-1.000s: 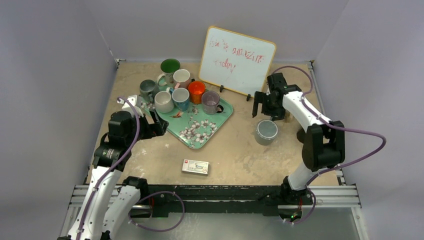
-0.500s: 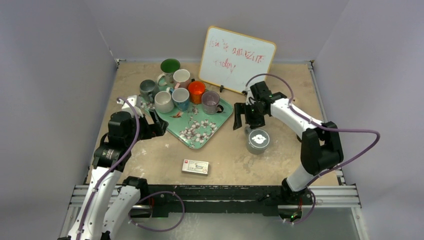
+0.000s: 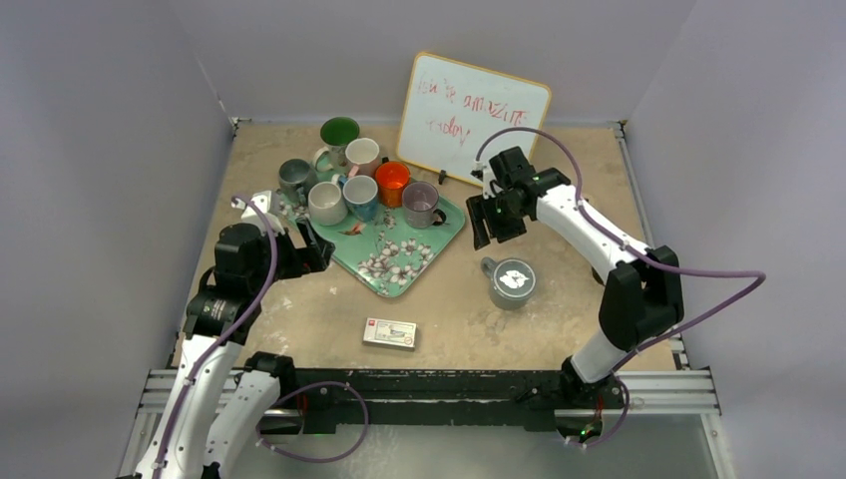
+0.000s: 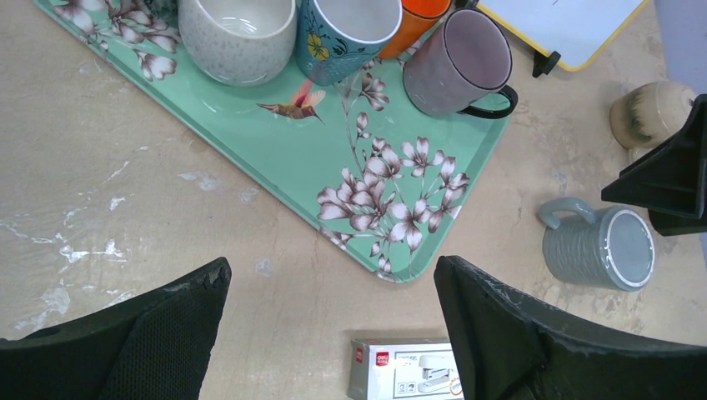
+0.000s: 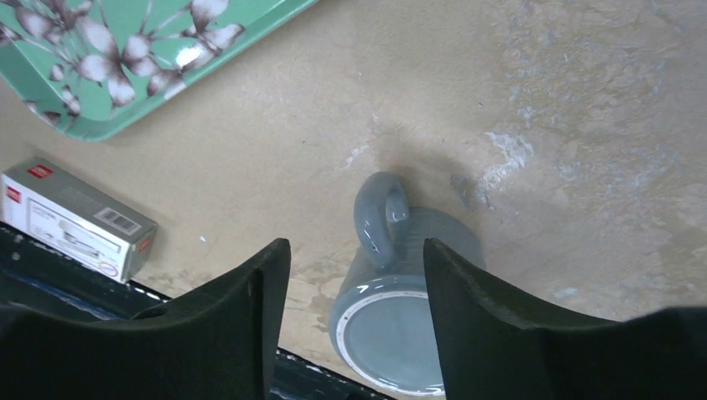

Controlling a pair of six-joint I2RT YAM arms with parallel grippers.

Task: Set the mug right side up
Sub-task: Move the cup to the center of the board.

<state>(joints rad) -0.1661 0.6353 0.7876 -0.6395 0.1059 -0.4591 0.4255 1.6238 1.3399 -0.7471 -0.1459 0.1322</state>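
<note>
A grey ribbed mug (image 3: 514, 282) stands upside down on the table right of the tray. Its flat base with a white ring faces up, and its handle (image 5: 379, 212) points toward the tray. My right gripper (image 3: 486, 222) hovers above the table just behind and left of the mug, apart from it. In the right wrist view the right gripper (image 5: 354, 250) is open with nothing between its fingers, and the mug (image 5: 404, 321) lies below them. My left gripper (image 3: 314, 249) hangs open by the tray's left edge, far from the mug (image 4: 596, 247).
A green flowered tray (image 3: 399, 261) holds several upright mugs (image 3: 359, 185) at the back left. A whiteboard (image 3: 474, 120) leans at the back. A small stapler box (image 3: 389, 333) lies near the front edge. A beige cup (image 4: 650, 112) sits beyond the grey mug.
My right gripper has swung left and away from above the mug, and its jaws have narrowed. The mug has shifted a little toward the front left. The left arm is still.
</note>
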